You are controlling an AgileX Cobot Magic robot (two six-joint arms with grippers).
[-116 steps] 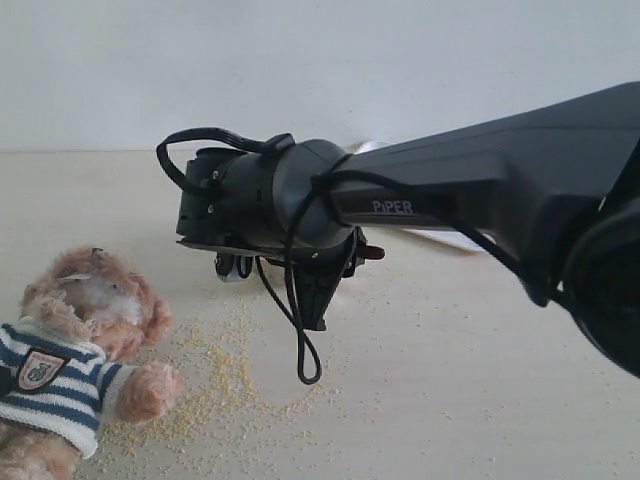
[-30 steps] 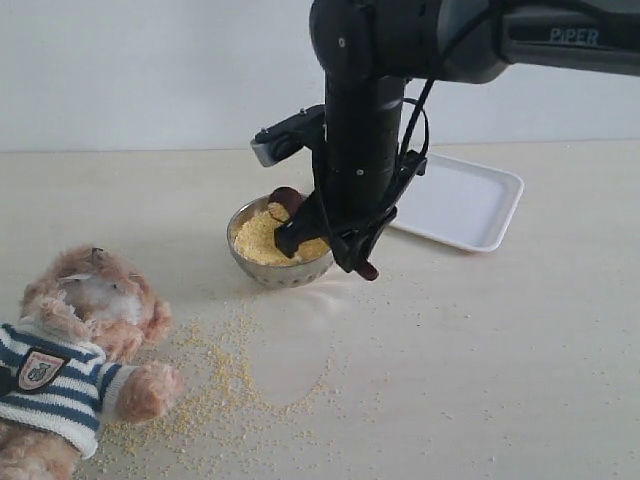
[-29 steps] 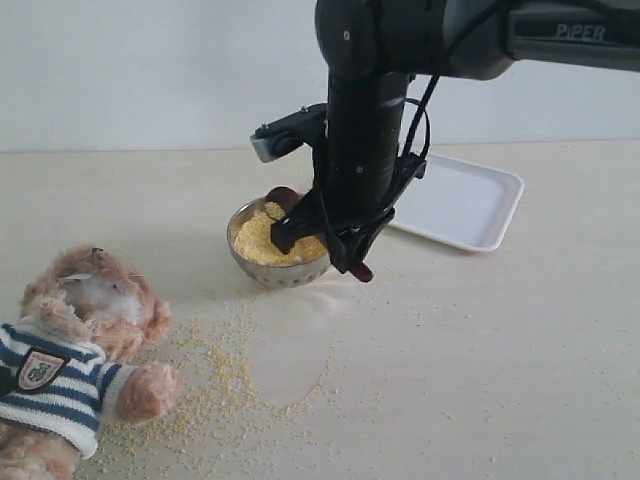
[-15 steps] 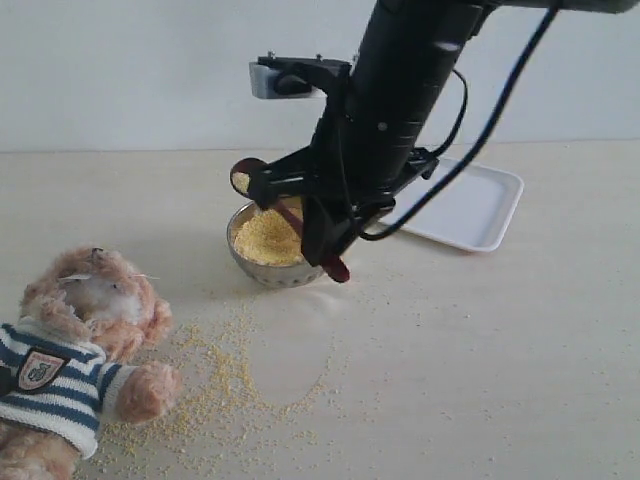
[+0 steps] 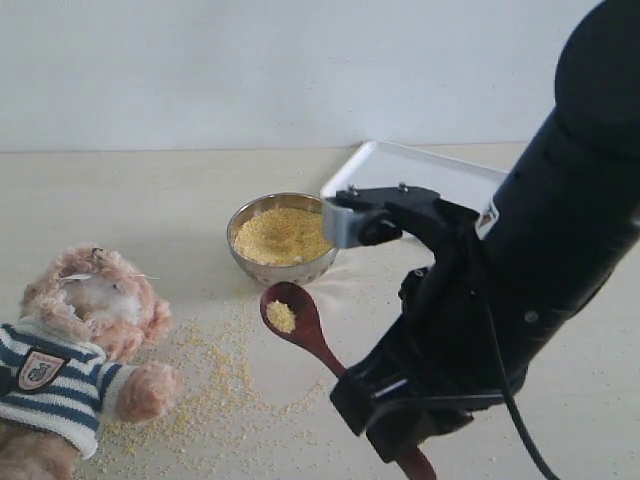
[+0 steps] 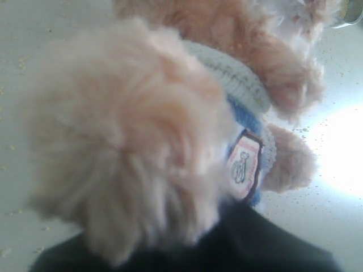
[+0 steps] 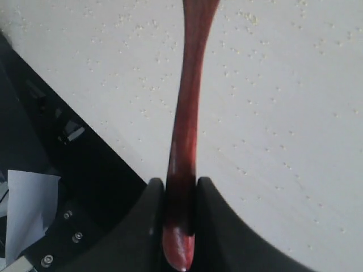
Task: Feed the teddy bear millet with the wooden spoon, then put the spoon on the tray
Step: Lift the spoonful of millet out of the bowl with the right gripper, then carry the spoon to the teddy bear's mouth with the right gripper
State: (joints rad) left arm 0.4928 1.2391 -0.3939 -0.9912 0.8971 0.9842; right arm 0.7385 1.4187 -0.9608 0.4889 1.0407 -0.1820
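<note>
The teddy bear (image 5: 85,330) lies at the left front in its striped sweater. Close up, the bear's fuzzy limb (image 6: 125,147) fills the left wrist view, and my left gripper (image 6: 187,241) shows only as dark fingers closed in around that limb. My right gripper (image 5: 400,445) is shut on the wooden spoon's handle (image 7: 190,113), low at the front right. The wooden spoon (image 5: 300,328) points to the back left and carries a small heap of millet (image 5: 281,316). It hovers in front of the steel bowl (image 5: 282,265), which is full of millet (image 5: 280,235). The white tray (image 5: 390,165) is partly hidden behind the arm.
Loose millet grains (image 5: 215,385) lie scattered on the table between the bear and the spoon. The bulky right arm (image 5: 560,240) fills the right side of the exterior view. A pale wall stands behind the table.
The right arm has lifted the spoon out of the bowl with millet on it and swung forward and down; the spoon now points to the back left. The bear has not moved.
</note>
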